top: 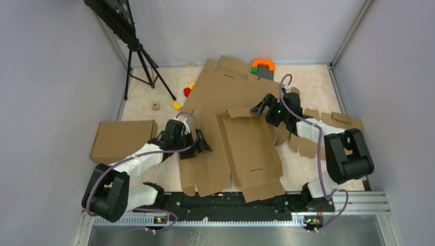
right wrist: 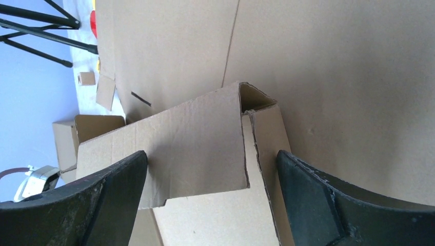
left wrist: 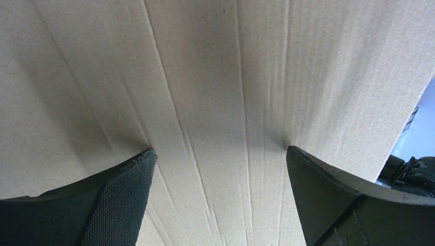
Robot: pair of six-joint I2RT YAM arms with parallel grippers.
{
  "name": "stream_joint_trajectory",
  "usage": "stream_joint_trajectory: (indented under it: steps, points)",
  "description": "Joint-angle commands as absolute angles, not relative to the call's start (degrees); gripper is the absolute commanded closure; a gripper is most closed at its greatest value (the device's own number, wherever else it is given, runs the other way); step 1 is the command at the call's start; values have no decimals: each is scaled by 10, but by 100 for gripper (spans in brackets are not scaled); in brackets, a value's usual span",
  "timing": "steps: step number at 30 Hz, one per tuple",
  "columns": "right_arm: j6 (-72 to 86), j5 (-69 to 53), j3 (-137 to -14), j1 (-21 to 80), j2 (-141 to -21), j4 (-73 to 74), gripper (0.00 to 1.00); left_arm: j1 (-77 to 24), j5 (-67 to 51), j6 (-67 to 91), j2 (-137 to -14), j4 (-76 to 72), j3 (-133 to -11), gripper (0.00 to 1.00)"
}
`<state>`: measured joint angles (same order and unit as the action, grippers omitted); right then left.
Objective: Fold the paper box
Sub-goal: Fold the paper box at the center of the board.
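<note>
The paper box (top: 241,148) is a big brown die-cut sheet spread over the middle of the table, with flaps reaching the far wall and the near rail. My left gripper (top: 204,145) rests on its left panel. In the left wrist view this gripper (left wrist: 220,154) is open, and both fingertips (left wrist: 138,164) touch flat cardboard (left wrist: 215,77). My right gripper (top: 258,105) hovers at the far edge of the centre panel. In the right wrist view it (right wrist: 212,156) is open, with a raised flap (right wrist: 174,148) of the box just beyond its tips. Nothing is held.
A smaller cardboard slab (top: 123,139) lies at the left. A black tripod (top: 146,66) stands at the back left. An orange and green object (top: 262,65) sits by the far wall. Small red (top: 188,92) and yellow (top: 176,105) pieces, a wooden cube (top: 155,106) and cardboard scraps (top: 338,120) lie around.
</note>
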<state>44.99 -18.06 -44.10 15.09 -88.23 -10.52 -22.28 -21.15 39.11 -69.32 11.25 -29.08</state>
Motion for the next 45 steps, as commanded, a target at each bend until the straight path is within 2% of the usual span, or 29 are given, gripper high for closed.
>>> stream_joint_trajectory:
  steps: [1, 16, 24, 33, 37, 45]
  points:
    - [488, -248, -471, 145, -903, -102, 5, -222, -152, 356, -717, 168, -284, 1]
    - [490, -250, -482, 119, -909, -71, 4, -222, -129, 346, -679, 227, -330, 1]
    - [479, -264, -482, 119, -924, -74, 4, -222, -214, 338, -708, 155, -336, 1]
    - [458, -247, -498, 119, -920, -45, 3, -222, -124, 305, -605, 260, -378, 1]
    - [457, -252, -502, 119, -927, -47, 3, -222, -81, 285, -604, 283, -387, 1]
    - [457, -263, -503, 119, -939, -52, 3, -222, -136, 248, -642, 171, -403, 1]
